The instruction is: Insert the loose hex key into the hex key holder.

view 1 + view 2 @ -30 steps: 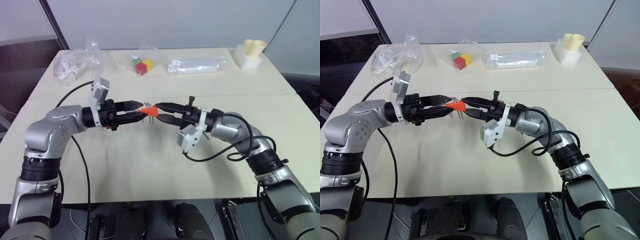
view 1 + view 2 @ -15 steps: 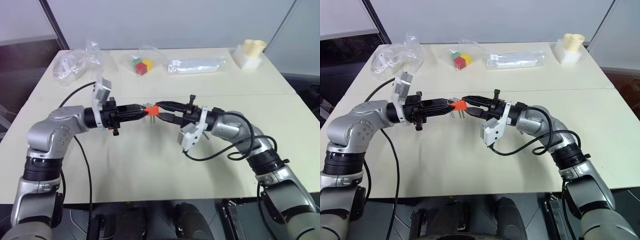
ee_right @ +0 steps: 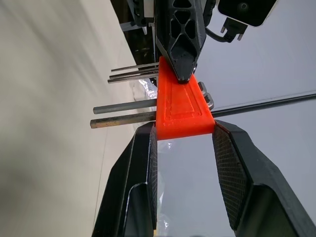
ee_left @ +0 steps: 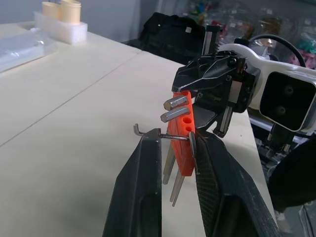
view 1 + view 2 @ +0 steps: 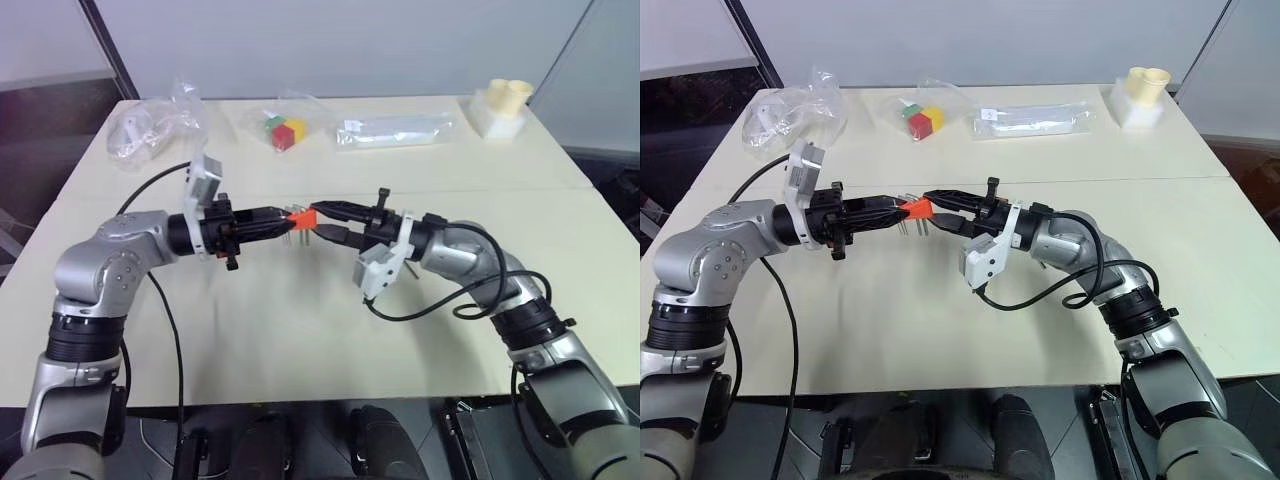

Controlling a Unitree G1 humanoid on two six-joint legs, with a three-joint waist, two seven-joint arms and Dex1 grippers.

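Note:
The hex key holder point(image 3: 185, 111), an orange-red block with short grey keys sticking out, hangs above the table's middle. My right gripper point(image 3: 183, 129) is shut on it. The loose hex key point(image 4: 168, 136), a thin dark L-shaped rod, lies crosswise between the tips of my left gripper point(image 4: 176, 140), which is slightly open. Its straight end sits right against the holder's point(image 4: 183, 148) face, just below the row of holes. In the head views the left gripper point(image 5: 283, 222) and right gripper point(image 5: 323, 221) point at each other, with the holder point(image 5: 303, 216) between them.
Along the table's far edge lie a crumpled clear bag point(image 5: 150, 125), a clear bag of coloured cubes point(image 5: 283, 132), a flat clear packet point(image 5: 395, 130) and a cream foam piece point(image 5: 503, 105). Cables hang from both wrists over the bare near half of the table point(image 5: 300, 330).
The left gripper's fingers, spread wide a second ago, have drawn together. Neither arm has shifted, and the holder stays in the right gripper.

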